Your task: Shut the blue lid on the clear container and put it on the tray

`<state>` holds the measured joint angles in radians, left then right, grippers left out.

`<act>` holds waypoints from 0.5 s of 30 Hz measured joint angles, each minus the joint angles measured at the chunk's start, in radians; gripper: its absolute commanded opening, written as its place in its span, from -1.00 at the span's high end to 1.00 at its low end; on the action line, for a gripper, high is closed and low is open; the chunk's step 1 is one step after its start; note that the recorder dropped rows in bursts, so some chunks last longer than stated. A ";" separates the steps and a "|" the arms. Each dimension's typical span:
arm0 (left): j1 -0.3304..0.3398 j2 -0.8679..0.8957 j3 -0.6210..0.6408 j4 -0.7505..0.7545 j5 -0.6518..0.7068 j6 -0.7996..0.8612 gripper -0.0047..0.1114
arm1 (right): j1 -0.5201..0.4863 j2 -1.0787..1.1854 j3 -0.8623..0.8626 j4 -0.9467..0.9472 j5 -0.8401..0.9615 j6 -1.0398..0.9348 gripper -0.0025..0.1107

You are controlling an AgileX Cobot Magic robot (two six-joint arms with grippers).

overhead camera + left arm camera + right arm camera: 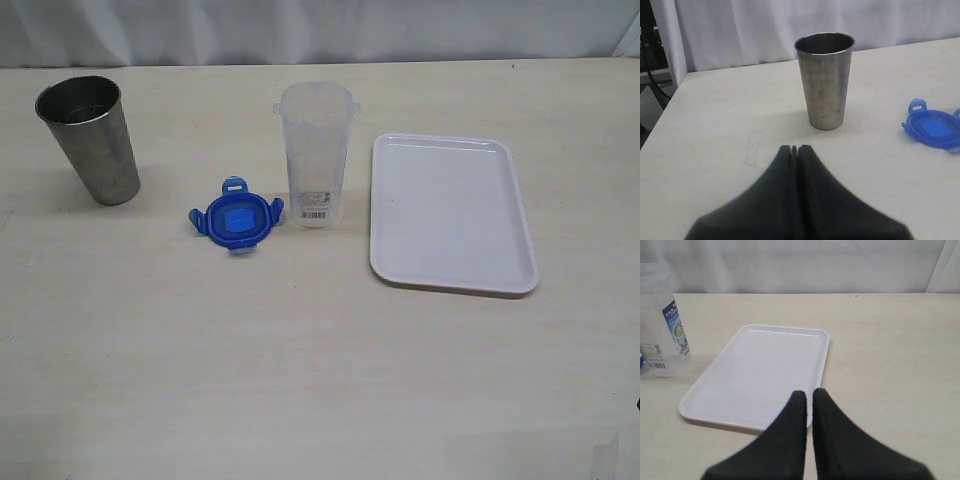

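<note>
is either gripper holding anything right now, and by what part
Nothing is held. The left gripper and right gripper are shut and empty; the blue lid lies free beside the clear container.

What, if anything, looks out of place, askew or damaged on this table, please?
Nothing looks spilled or damaged. The small round blue plastic lid lies flat on the table beside the tall clear plastic container, which stands upright and uncovered. The grey steel cup also stands upright.

- The blue lid: deep blue, lighter blue square in the centre.
- The clear container: transparent, with black-and-white barcode sticker and blue-and-white label.
- The tray: plain white.
- The cup: dull grey.
</note>
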<state>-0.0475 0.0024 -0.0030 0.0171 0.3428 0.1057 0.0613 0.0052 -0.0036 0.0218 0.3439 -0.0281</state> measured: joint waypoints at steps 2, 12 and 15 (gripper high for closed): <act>0.000 0.000 0.000 0.000 0.000 0.000 0.92 | 0.000 0.000 0.000 0.000 0.000 0.000 0.88; 0.000 0.000 0.000 0.003 -0.196 0.000 0.92 | 0.000 0.000 0.000 0.000 0.000 0.000 0.88; 0.000 0.000 0.000 0.003 -0.274 0.000 0.92 | 0.000 0.000 0.000 0.000 0.000 0.000 0.88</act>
<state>-0.0475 0.0024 -0.0030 0.0199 0.0687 0.1057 0.0613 0.0052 -0.0036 0.0218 0.3439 -0.0281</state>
